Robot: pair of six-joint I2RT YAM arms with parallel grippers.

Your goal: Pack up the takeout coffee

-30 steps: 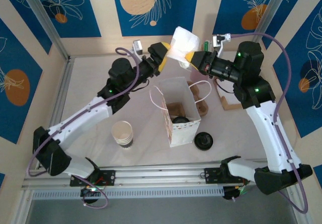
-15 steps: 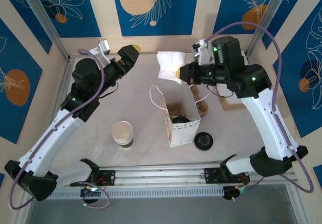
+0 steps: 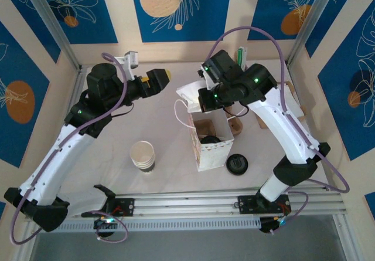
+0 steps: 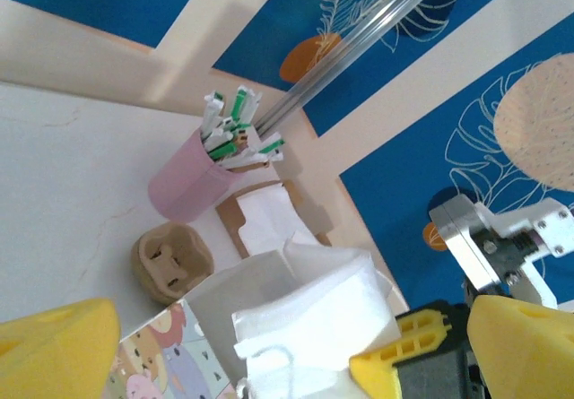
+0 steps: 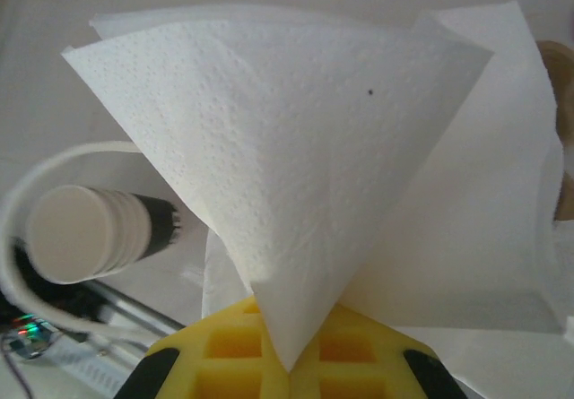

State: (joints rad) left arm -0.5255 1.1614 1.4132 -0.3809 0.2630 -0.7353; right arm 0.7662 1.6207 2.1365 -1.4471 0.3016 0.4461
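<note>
At table centre, a white bag [image 3: 212, 155] stands open. Inside sit a brown carrier [image 3: 204, 125] and the coffee [image 3: 210, 139], which shows just its round black lid, the cup hidden below. Near the bag lie a loose lid [image 3: 237, 163] and a cup stack [image 3: 143, 155]. A pink cup [image 4: 186, 186] holds green-and-white sticks. The right gripper [image 5: 278, 341] is clenched on a napkin [image 5: 296, 166] by the bag's far edge. The left gripper [image 3: 160, 77] hangs released, holding nothing.
</note>
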